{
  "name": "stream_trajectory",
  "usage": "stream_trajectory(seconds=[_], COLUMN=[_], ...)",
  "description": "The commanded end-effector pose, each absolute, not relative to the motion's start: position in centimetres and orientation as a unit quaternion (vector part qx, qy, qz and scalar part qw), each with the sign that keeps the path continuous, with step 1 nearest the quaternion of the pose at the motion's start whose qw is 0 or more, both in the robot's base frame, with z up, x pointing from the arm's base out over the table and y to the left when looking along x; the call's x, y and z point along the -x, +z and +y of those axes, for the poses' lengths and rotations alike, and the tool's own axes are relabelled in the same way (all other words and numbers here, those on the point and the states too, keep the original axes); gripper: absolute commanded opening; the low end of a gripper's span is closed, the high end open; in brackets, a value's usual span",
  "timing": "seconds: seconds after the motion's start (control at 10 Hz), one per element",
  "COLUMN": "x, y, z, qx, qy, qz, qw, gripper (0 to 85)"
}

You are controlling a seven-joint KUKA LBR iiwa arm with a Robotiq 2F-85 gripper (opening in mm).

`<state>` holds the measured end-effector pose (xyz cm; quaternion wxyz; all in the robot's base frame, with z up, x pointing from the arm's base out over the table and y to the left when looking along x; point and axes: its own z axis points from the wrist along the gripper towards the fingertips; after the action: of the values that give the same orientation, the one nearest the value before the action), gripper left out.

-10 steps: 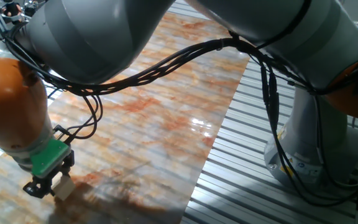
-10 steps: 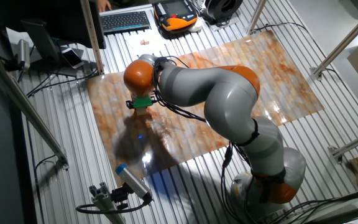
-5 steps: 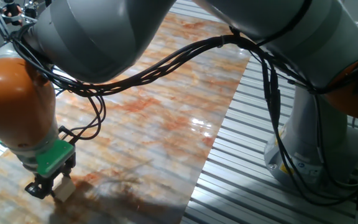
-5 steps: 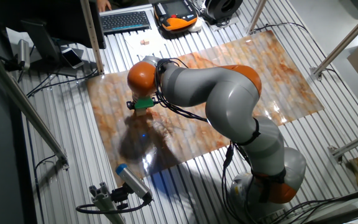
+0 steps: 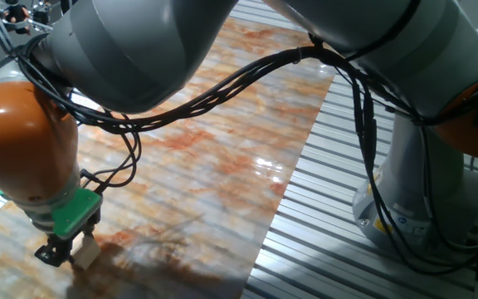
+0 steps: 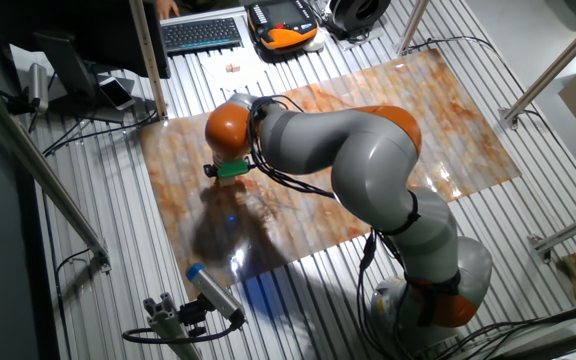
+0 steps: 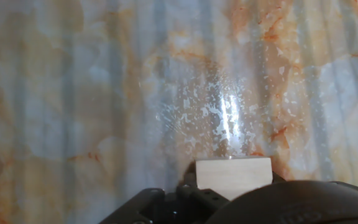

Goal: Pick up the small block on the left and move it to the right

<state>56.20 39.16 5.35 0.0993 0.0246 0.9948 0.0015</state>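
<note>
The small block (image 5: pixel 87 252), a plain light-tan wooden cube, sits between the fingers of my gripper (image 5: pixel 71 256) at the lower left of one fixed view, just over the marbled board (image 5: pixel 222 149). In the hand view the small block (image 7: pixel 234 176) fills the bottom centre, right against the dark gripper body (image 7: pixel 278 205). The other fixed view shows the gripper (image 6: pixel 212 170) under its green mount near the board's left part, and the block is too small to make out there. The gripper is shut on the block.
The arm's big grey links and black cables (image 5: pixel 247 75) hang over the board. The robot base (image 5: pixel 421 191) stands on the slatted metal table at the right. Beyond the board lie a keyboard (image 6: pixel 201 34), an orange-black pendant (image 6: pixel 286 22) and white paper with small cubes (image 6: pixel 230 68).
The gripper, holding the block, has stayed in about the same place over the board.
</note>
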Motion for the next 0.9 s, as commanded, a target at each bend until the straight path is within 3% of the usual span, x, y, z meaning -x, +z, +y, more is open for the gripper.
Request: stream_trajectory(seconds=[0.0,0.7,0.8], x=[-56.22,-56.26,-56.25], y=[5.39,5.43,5.41], z=[39.19,39.39,39.41], qx=[-0.024,-0.02,-0.026], qy=[0.001,-0.01,-0.016], qz=[0.995,0.995,0.994], qw=[0.099,0.1,0.104], gripper=[0.0,0.0,17.0])
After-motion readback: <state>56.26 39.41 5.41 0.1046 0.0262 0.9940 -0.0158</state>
